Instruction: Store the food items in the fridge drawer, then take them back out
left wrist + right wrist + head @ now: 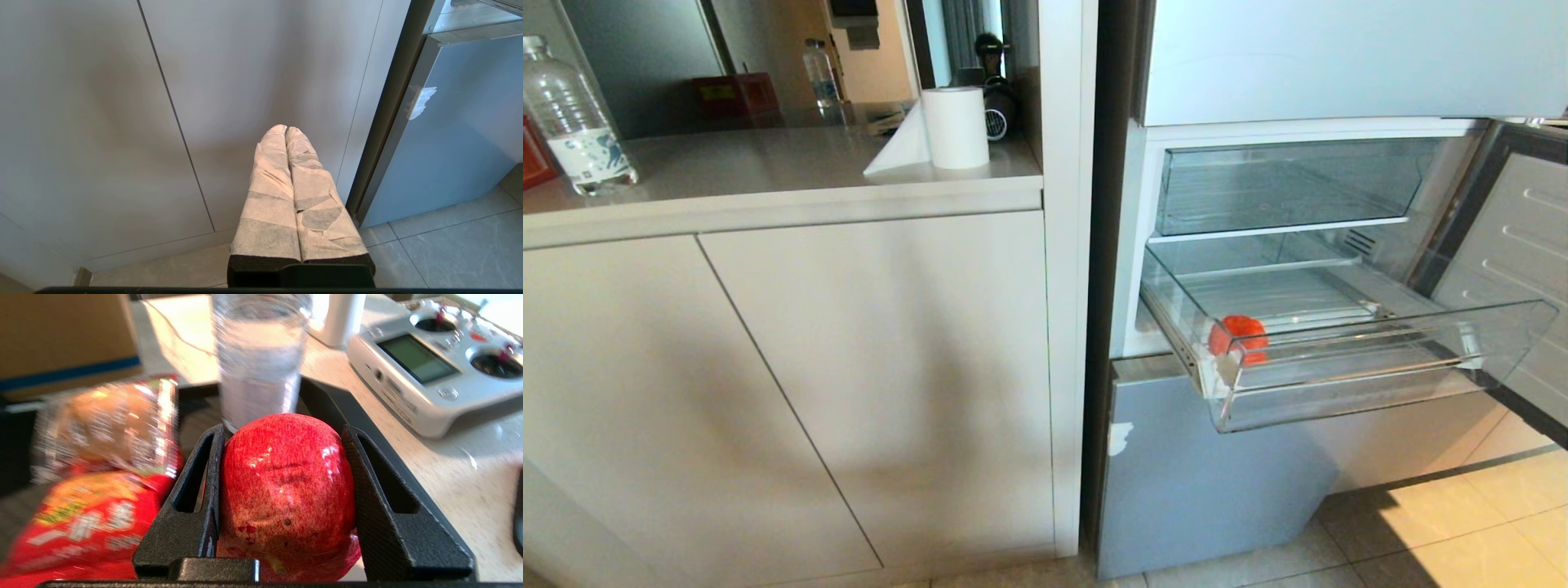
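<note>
Fingers (204, 490) of the right gripper (286, 498) are pinching a red fruit (286, 486) at its widest flanks; glossy skin probably is proving slippery.

The head view looks forward and down from mid height at the pale cabinet doors (849, 392) and the open fridge's clear plastic drawer (1339, 359). The left wrist view faces the same doors (102, 122) low and near, sharing the pale blue fridge panel (457, 134). The right wrist view sits very close over a light surface (449, 473) elsewhere.
</note>
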